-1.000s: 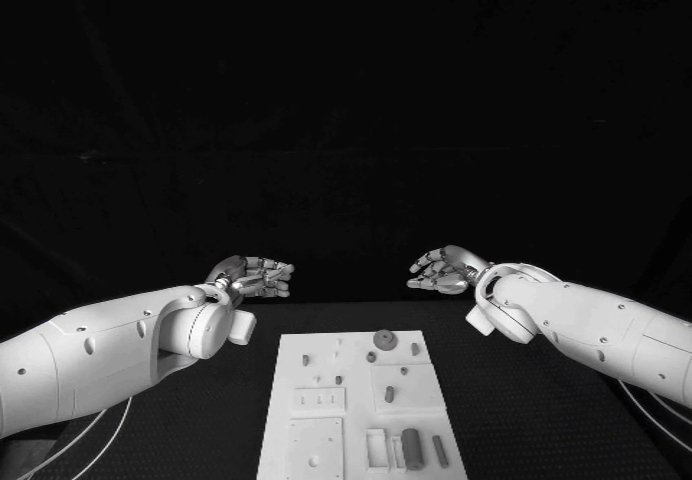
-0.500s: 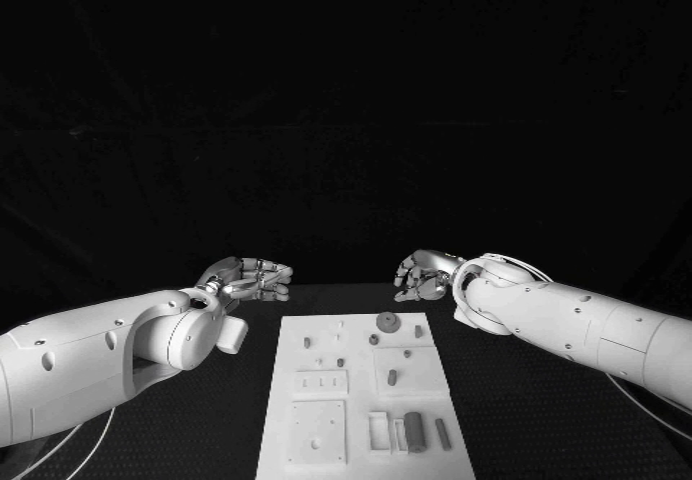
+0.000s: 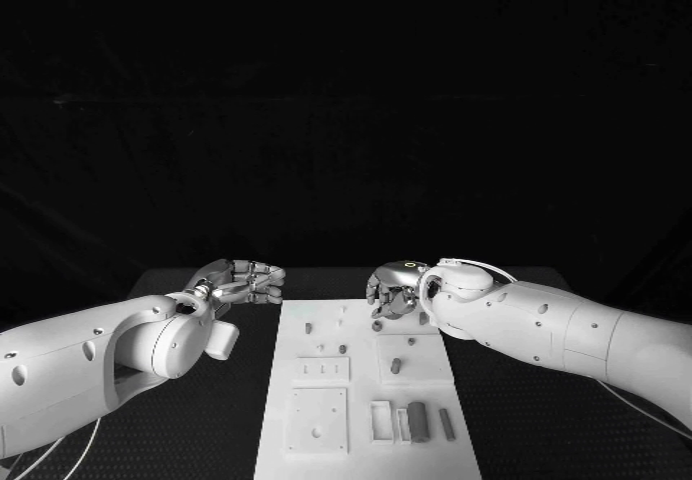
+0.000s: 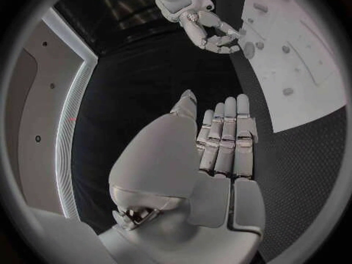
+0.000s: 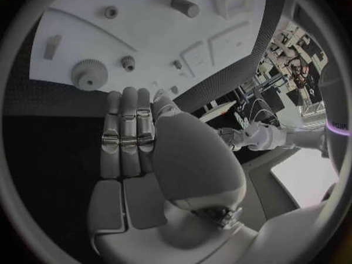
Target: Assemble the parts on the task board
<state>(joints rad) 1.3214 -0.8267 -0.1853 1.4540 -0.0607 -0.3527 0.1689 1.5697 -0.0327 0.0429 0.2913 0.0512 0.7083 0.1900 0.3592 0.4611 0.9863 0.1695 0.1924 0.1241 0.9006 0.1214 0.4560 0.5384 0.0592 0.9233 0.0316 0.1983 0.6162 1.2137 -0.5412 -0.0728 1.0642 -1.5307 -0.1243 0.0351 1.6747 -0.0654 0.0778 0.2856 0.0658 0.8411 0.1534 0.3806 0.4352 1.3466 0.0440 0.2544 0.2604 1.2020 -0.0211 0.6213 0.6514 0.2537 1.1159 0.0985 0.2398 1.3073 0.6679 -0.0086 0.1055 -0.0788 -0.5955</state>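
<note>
Both hands are up at the far end of the task board (image 3: pixel 325 440) — the white plate lying lengthwise in the middle of the black surface (image 3: pixel 548 420). The right hand (image 3: pixel 392 290) hovers over the board's far right corner, fingers bent downward and side by side, grasping nothing; from its wrist, a toothed gear (image 5: pixel 88 74) lies on the board just beyond the fingertips (image 5: pixel 125 97). The left hand (image 3: pixel 242 281) hangs just off the board's far left edge, fingers extended together, also holding nothing. Small parts dot the board: a round peg (image 3: pixel 394 367) mid-board, and a dark cylinder (image 3: pixel 418 421) with a thinner rod (image 3: pixel 447 424) beside it at the near right.
</note>
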